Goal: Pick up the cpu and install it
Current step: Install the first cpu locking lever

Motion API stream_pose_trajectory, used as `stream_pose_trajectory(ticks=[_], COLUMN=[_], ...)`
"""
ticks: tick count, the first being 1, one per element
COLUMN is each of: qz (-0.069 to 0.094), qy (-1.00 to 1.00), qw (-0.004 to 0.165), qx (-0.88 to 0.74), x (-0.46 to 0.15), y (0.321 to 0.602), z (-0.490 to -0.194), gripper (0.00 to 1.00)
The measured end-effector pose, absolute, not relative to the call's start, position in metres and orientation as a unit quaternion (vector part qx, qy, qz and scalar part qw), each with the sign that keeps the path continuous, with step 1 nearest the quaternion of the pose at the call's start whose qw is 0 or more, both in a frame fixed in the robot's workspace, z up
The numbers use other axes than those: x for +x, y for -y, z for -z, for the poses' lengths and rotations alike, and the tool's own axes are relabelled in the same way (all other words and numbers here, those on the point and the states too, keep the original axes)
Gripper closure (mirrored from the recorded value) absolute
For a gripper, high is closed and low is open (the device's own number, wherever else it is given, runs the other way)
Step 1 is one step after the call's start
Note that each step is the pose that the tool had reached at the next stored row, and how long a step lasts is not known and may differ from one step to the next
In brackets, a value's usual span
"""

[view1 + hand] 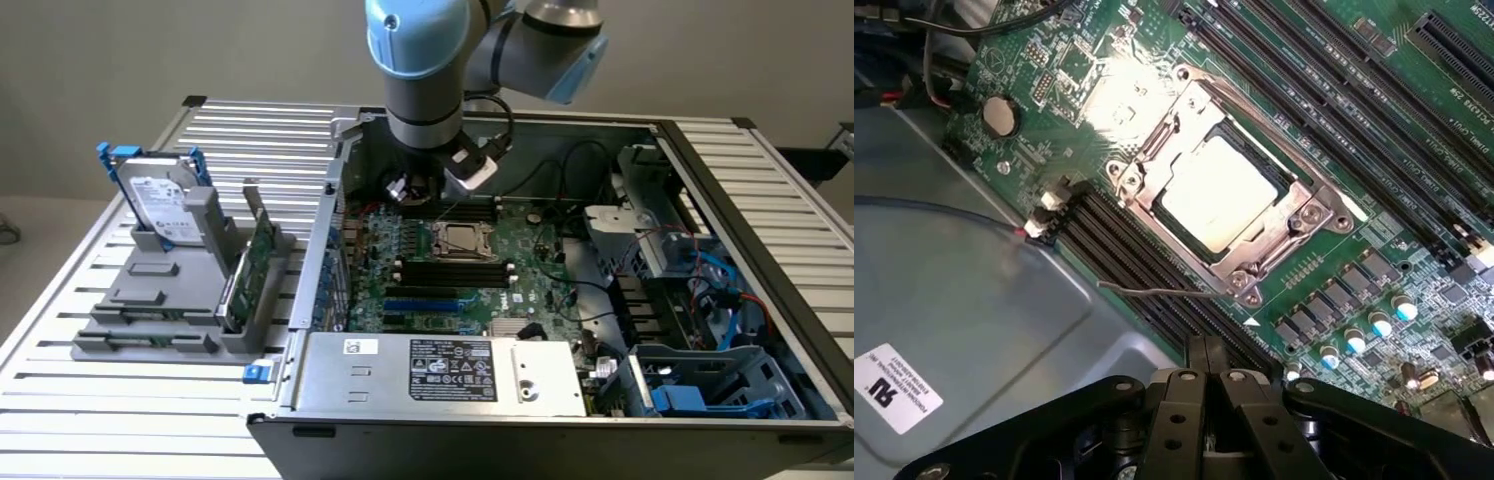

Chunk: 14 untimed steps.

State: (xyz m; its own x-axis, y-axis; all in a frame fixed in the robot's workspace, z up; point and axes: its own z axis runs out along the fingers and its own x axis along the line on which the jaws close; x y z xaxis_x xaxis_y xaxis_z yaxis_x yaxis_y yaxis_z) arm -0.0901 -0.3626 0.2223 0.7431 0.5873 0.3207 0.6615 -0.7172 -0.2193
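The cpu (1216,193), a silvery square chip, lies flat inside the metal-framed socket (1137,182) on the green motherboard (1334,120). The exterior view shows the same socket (463,241) in the middle of the open computer case. My gripper (1206,350) hovers a little to one side of the socket, its two dark fingers pressed together with nothing between them. A thin wire lever (1154,291) sticks out from the socket's edge, between the cpu and my fingertips. The blue-grey arm (424,90) reaches down into the back of the case.
A grey rack (147,300) at the exterior view's left holds a hard drive with a blue bracket (160,205) and a green circuit card (251,262). The power supply (441,370) fills the case's front. Cables and drive bays (694,290) crowd its right. Black memory slots (1124,260) flank the socket.
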Motion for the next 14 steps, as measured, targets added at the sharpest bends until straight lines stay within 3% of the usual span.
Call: stream_pose_trajectory(ticks=[14], qz=[0.119], qy=[0.317], qw=[0.159], qx=[-0.928], x=[-0.083], y=[0.364], z=[-0.2], gripper=[0.89])
